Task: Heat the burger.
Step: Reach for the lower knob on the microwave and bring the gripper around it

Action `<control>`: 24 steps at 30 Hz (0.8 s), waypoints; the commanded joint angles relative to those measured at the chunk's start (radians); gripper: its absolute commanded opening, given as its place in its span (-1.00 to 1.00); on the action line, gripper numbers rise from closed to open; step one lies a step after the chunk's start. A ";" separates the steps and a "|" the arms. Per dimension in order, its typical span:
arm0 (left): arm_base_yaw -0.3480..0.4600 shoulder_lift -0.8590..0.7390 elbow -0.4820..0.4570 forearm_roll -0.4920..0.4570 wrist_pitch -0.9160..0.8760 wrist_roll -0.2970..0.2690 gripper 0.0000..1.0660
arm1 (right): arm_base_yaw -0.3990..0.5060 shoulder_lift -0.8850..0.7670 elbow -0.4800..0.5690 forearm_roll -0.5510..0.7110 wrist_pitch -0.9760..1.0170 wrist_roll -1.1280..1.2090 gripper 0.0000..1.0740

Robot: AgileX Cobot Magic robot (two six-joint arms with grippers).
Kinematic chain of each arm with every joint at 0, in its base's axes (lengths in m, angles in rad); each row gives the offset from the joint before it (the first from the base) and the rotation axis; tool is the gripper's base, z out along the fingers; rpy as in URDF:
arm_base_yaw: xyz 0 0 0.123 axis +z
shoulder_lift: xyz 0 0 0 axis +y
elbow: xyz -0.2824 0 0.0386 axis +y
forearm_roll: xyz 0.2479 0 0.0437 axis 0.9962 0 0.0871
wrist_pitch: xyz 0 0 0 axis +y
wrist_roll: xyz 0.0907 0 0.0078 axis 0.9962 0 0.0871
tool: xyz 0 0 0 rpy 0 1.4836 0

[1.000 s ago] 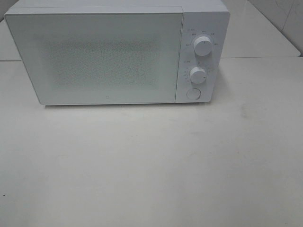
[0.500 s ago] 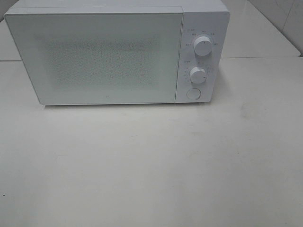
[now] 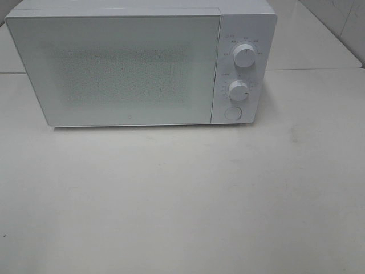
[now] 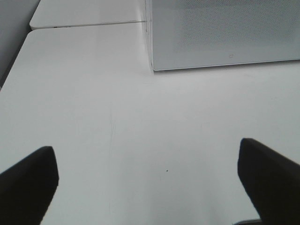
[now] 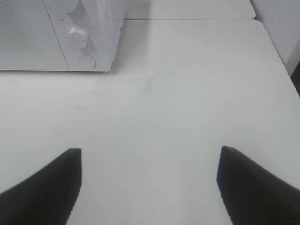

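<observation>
- Table (image 3: 182, 200): white top is filling most of the high view. A seam is running across it behind the microwave, where a second white slab is joining on.
- Microwave (image 3: 141, 65): white box is sitting upright at the back of the table, left of centre in the high view, facing the camera.
- Door (image 3: 114, 74): is lying shut, flush with the front. Its dotted window is showing only grey, so the inside is staying unreadable.
- Burger: is not showing in any of the three views; cannot tell where it is sitting.
- Left gripper (image 4: 146, 152): is hovering over the table in front of the microwave's door-side corner, well apart from it. Its dark fingers (image 4: 28, 183) are standing wide apart, with bare tabletop showing between them.
- Right gripper (image 5: 150, 152): is hovering over the table in front of the control end of the microwave, well apart from it. Its fingers (image 5: 243, 187) are also spread wide over bare tabletop, gripping nothing.
- Upper knob (image 3: 244, 55): white dial is sitting high on the panel to the right of the door.
- Lower knob (image 3: 238, 91): is sitting just below the upper one.
- Button (image 3: 232, 113): round and white, is sitting under the lower knob at the panel's bottom.
</observation>
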 commanded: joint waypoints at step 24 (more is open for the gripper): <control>0.004 -0.023 0.002 -0.001 -0.011 -0.003 0.85 | -0.008 0.544 -0.007 0.003 -0.507 0.008 0.42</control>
